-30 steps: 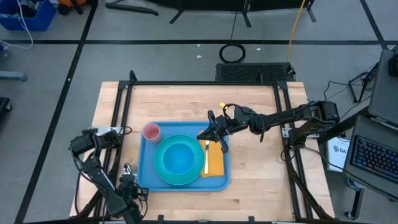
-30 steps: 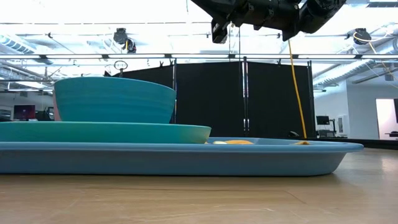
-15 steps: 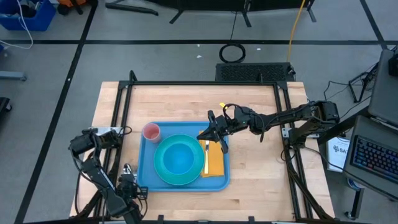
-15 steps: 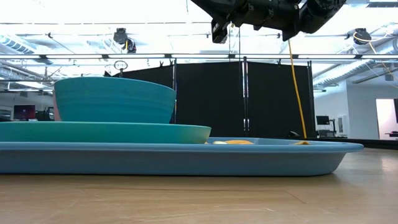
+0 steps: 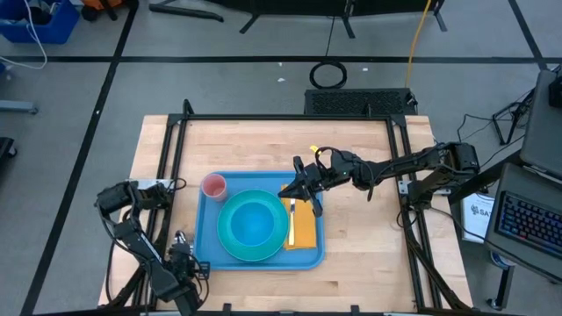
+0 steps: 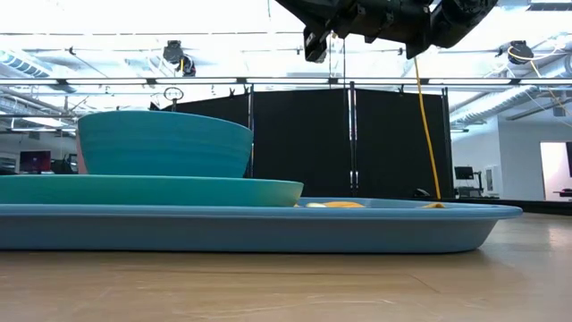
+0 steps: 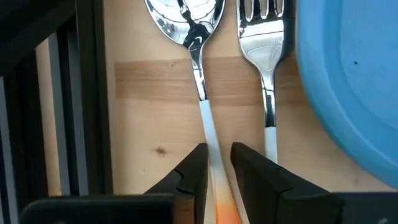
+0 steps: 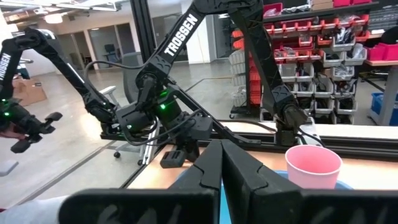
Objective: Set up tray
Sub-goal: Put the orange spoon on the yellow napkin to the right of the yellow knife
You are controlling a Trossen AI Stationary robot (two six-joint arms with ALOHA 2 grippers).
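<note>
The blue tray [image 5: 209,252] lies on the wooden table, its rim [image 6: 268,228] close in the low view. On it rest a cyan plate [image 5: 226,243] with a cyan bowl [image 5: 253,222] inside, a pink cup [image 5: 213,185], and an orange napkin [image 5: 306,233] with a yellow utensil [image 5: 291,224]. A spoon [image 7: 186,18] and a fork [image 7: 266,74] lie on the table beside the tray's rim [image 7: 348,74]. My left gripper [image 5: 182,252] is low at the tray's near left corner, slightly open around the spoon. My right gripper [image 5: 290,190] hovers shut above the napkin's far end, holding nothing. My left gripper [image 7: 217,158] has the spoon's handle [image 7: 207,134] between its two fingers, where the white part meets the orange grip [image 7: 222,210]. The fingers point steeply down at the table, either side of the handle. The spoon looks flat on the table.
Black frame rails [image 5: 167,175] run along the table's left and right sides, and one rail [image 7: 87,93] passes close beside the spoon. Bare wood lies far of the tray [image 5: 263,145] and to its right [image 5: 369,237]. The pink cup [image 8: 313,165] shows past my right gripper [image 8: 221,149].
My left arm's upper joints have shifted slightly toward the table's left edge; its gripper stays by the tray's near left corner. Nothing on the tray has moved.
</note>
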